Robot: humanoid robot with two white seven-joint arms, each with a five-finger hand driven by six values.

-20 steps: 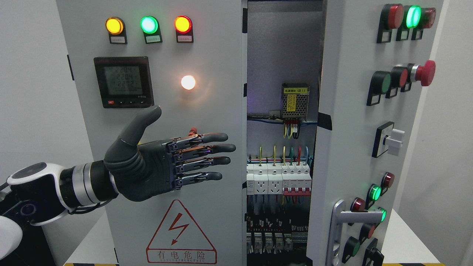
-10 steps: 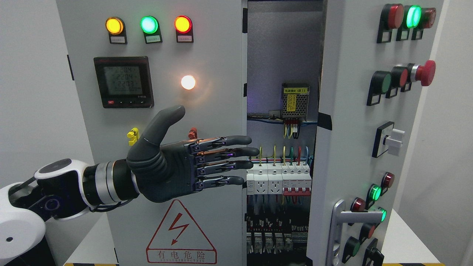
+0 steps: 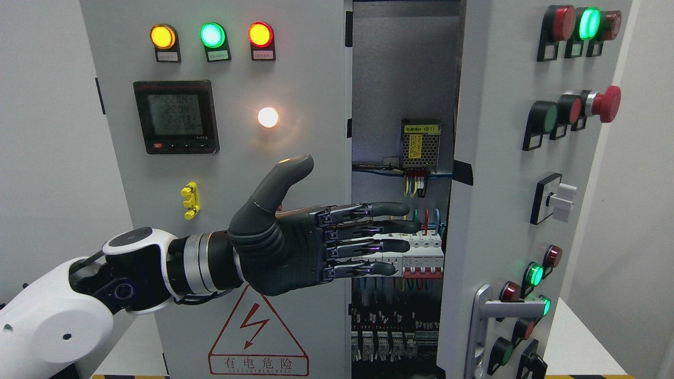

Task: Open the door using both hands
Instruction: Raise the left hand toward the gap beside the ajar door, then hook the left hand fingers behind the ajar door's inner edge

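Where the cabinet stands on the white worktop, two grey doors front it: left door shut flat, right door swung ajar toward the camera, its edge at centre-right

Gap between doors: shows the interior, grey back panel above, a power supply with yellow label, coloured wires, a row of white breakers, more breakers lower down in shadow

Left robot hand: dark grey, arm entering from lower left with white shell and silver wrist ring; palm toward the camera, thumb raised, four fingers straight and spread, holding nothing; fingertips reach past the left door's free edge into the gap, in front of the breakers; whether they touch anything cannot be told

Right robot hand: out of view

Left door fittings: amber, green and red lamps in a top row, all lit; a meter with lit display; a white lamp beside it; a yellow clip below the meter; a red warning triangle with lightning bolt near the bottom

Right door fittings: lamps and buttons in red and green, a red mushroom button, a white switch, a silver handle at lower edge
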